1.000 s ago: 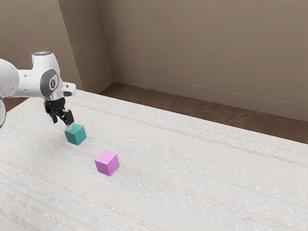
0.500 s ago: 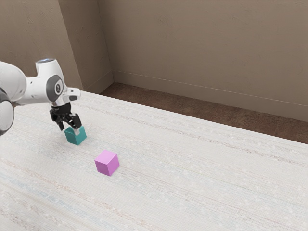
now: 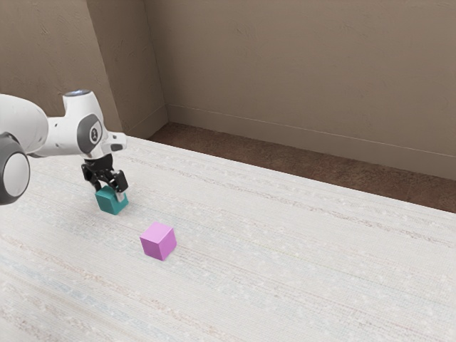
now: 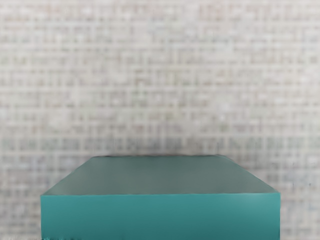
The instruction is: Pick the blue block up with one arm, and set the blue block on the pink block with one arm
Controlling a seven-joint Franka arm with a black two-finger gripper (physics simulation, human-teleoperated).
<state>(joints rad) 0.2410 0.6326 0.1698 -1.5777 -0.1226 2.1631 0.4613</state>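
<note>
The blue block [image 3: 112, 203], teal-blue in colour, rests on the pale table [image 3: 285, 242] at the exterior view's left. My black gripper [image 3: 109, 187] hangs straight over it, open, with its fingertips down at the block's top edges, one on each side. The fingers stand spread and I see no squeeze on the block. In the wrist view the blue block [image 4: 160, 200] lies just under my hand, flat on the table. The pink block [image 3: 158, 241] sits on the table a short way toward the front and the exterior view's right of the blue one, apart from it.
Beyond the table's far edge [image 3: 285, 178] lies brown floor [image 3: 342, 167], with beige walls behind. The tabletop stretches wide toward the exterior view's right.
My hand has moved right and down, from beside and above the blue block to directly over it, with fingers now straddling its top. Neither block has moved.
</note>
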